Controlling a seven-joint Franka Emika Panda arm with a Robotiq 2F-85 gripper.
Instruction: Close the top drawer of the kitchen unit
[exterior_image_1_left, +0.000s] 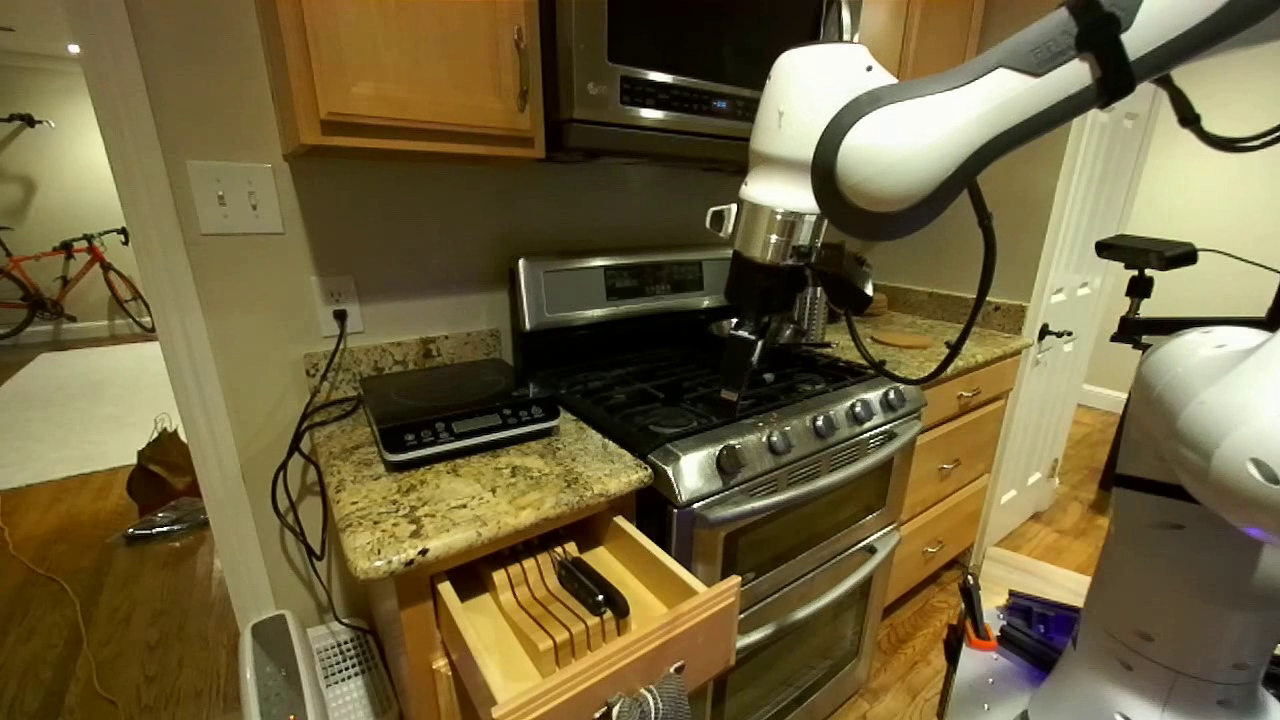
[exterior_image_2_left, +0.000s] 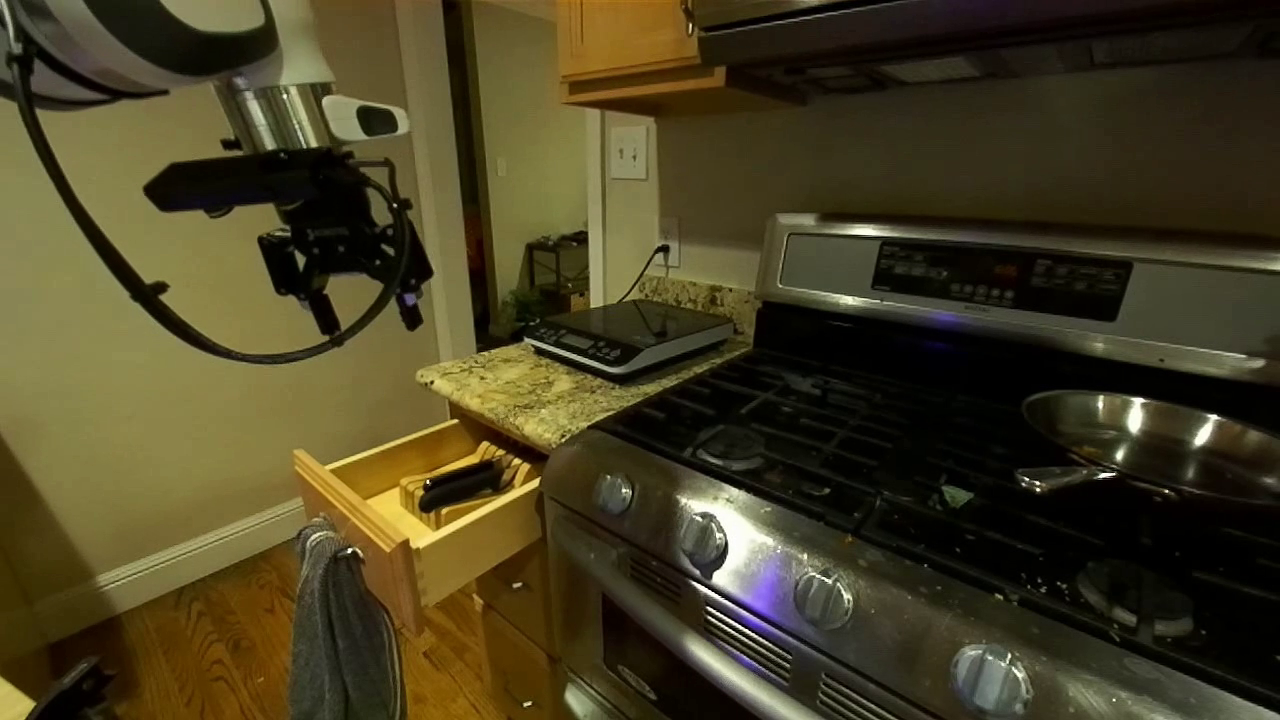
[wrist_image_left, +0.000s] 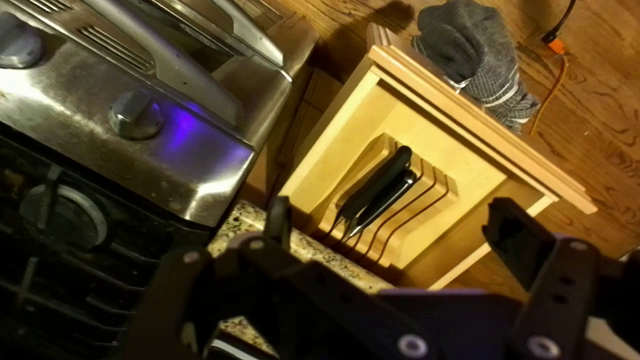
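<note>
The top drawer, light oak, is pulled out well past the countertop in both exterior views (exterior_image_1_left: 705, 625) (exterior_image_2_left: 385, 575). A slotted wooden knife tray (exterior_image_1_left: 545, 620) with dark-handled knives (wrist_image_left: 380, 187) lies inside. The drawer also shows in the wrist view (wrist_image_left: 480, 125). The kitchen unit has a speckled granite countertop (exterior_image_1_left: 480, 490), seen too in an exterior view (exterior_image_2_left: 510, 390). My gripper (exterior_image_2_left: 368, 312) is open and empty, in the air higher than the drawer and touching nothing. In the wrist view its spread fingers (wrist_image_left: 386, 207) frame the drawer's back part.
A grey towel (exterior_image_2_left: 340, 630) hangs from the drawer's handle. The steel stove (exterior_image_1_left: 800, 470) stands beside the drawer, with knobs and bar handles jutting forward. A portable cooktop (exterior_image_1_left: 455, 410) sits on the countertop. A steel pan (exterior_image_2_left: 1150, 430) is on the stove. Wall cabinets (exterior_image_1_left: 420, 70) hang above.
</note>
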